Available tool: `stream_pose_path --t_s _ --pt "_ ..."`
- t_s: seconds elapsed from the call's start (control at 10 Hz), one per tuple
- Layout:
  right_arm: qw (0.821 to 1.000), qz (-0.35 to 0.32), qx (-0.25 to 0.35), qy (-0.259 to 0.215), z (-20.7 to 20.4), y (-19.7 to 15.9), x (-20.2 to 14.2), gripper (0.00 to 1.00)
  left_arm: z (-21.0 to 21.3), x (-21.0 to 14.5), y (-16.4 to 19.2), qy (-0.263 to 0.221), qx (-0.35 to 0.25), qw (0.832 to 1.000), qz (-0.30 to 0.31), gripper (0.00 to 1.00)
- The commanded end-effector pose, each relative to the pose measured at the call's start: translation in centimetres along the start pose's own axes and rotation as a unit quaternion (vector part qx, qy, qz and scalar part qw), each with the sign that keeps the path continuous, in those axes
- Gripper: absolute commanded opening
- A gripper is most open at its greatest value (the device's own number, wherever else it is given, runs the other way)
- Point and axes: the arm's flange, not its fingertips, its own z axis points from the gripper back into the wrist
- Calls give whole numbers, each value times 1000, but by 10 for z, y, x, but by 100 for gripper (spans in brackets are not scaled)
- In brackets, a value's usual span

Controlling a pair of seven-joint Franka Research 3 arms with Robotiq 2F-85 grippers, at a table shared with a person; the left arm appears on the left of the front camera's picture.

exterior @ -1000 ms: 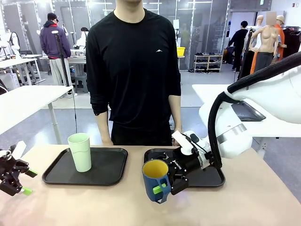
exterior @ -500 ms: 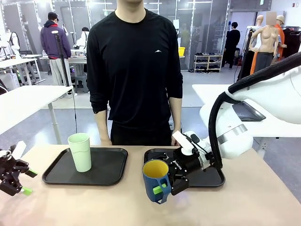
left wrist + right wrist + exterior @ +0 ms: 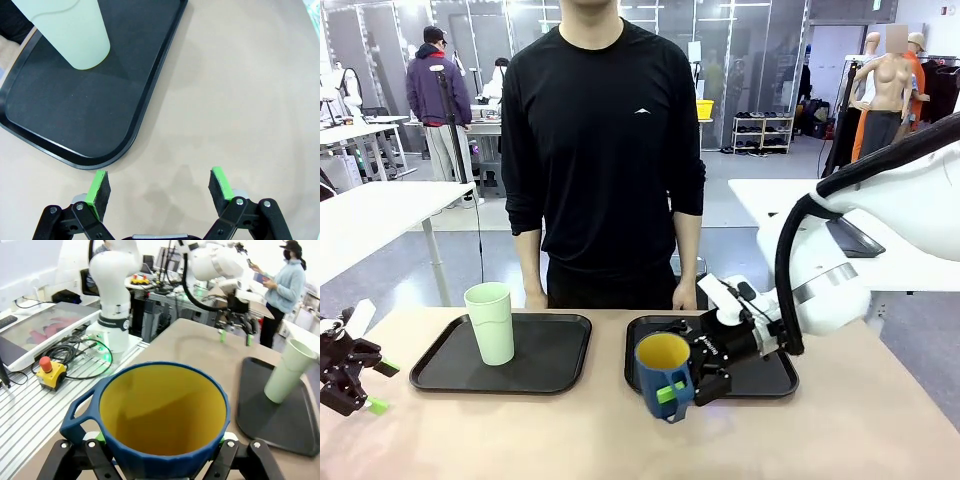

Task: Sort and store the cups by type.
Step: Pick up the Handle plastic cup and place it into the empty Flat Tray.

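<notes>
The dark blue mug (image 3: 661,368) with its yellow inside hangs just above the table at the front left corner of the right black tray (image 3: 765,378). My right gripper (image 3: 684,389) is shut on it near the handle. In the right wrist view the mug (image 3: 161,416) sits between the jaws of the right gripper (image 3: 162,447). The pale mint tumbler (image 3: 490,322) stands upright on the left black tray (image 3: 545,362). My left gripper (image 3: 350,384) hovers open at the table's far left. In its own view the left gripper (image 3: 160,184) holds nothing, short of the tray (image 3: 75,120) and tumbler (image 3: 70,30).
A person in black stands at the far side, hands (image 3: 684,296) hanging near the table edge behind the trays. Bare tabletop (image 3: 520,430) runs along the front. The right wrist view also shows the tumbler (image 3: 287,371) and the left arm's gripper (image 3: 235,331) farther off.
My right gripper has carried the mug a little to the right and back, toward the right tray. The left arm has not moved. The person shifted slightly.
</notes>
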Motion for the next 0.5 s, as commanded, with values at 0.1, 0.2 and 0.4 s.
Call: stream_pose_path --t_s 0.1,0.2,0.4 --pt "997 -31 -67 -16 60 -33 -9 75 0 -1 0 -3 3 1000 -9 100" --pt "995 -38 -87 -21 82 -47 -12 75 0 -1 0 -3 3 1000 -9 100" --pt "991 -47 -121 -44 117 -70 -20 75 0 -1 0 -3 3 1000 -9 100"
